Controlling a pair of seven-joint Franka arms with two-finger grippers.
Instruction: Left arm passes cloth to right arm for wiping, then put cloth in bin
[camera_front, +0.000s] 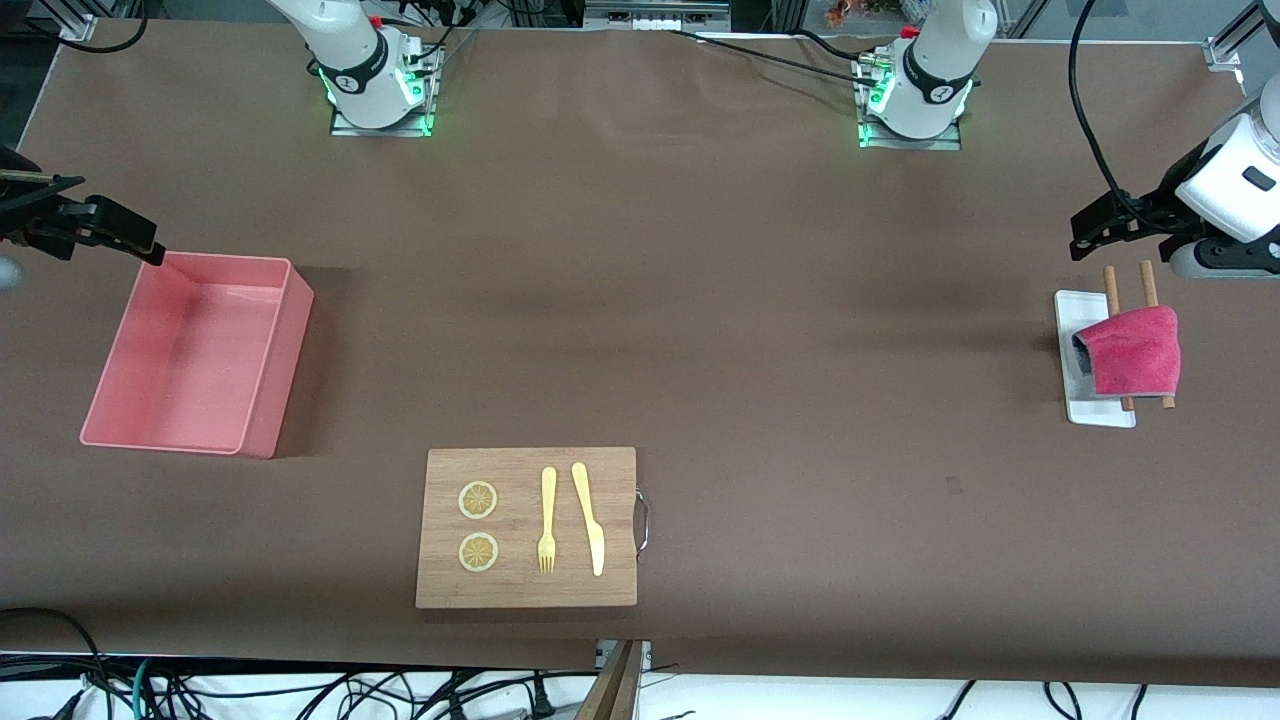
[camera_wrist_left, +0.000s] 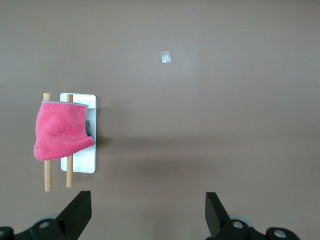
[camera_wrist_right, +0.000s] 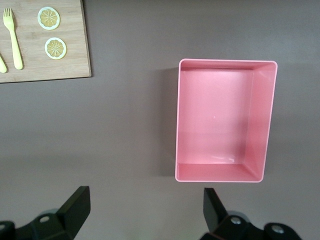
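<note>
The magenta-red cloth (camera_front: 1135, 350) hangs folded over two wooden rods across a small white tray (camera_front: 1092, 405) at the left arm's end of the table; it also shows in the left wrist view (camera_wrist_left: 60, 137). My left gripper (camera_front: 1090, 232) hangs open and empty in the air over bare table beside the tray; its jaws stand wide apart (camera_wrist_left: 148, 216). The salmon-pink bin (camera_front: 195, 355) stands empty at the right arm's end and shows in the right wrist view (camera_wrist_right: 225, 120). My right gripper (camera_front: 140, 245) is open and empty, high over bare table beside the bin.
A wooden cutting board (camera_front: 527, 527) lies near the front edge with two lemon slices (camera_front: 478, 500), a yellow fork (camera_front: 547, 518) and a yellow knife (camera_front: 588, 517) on it. A metal handle sticks out of its side. Brown table covers the middle.
</note>
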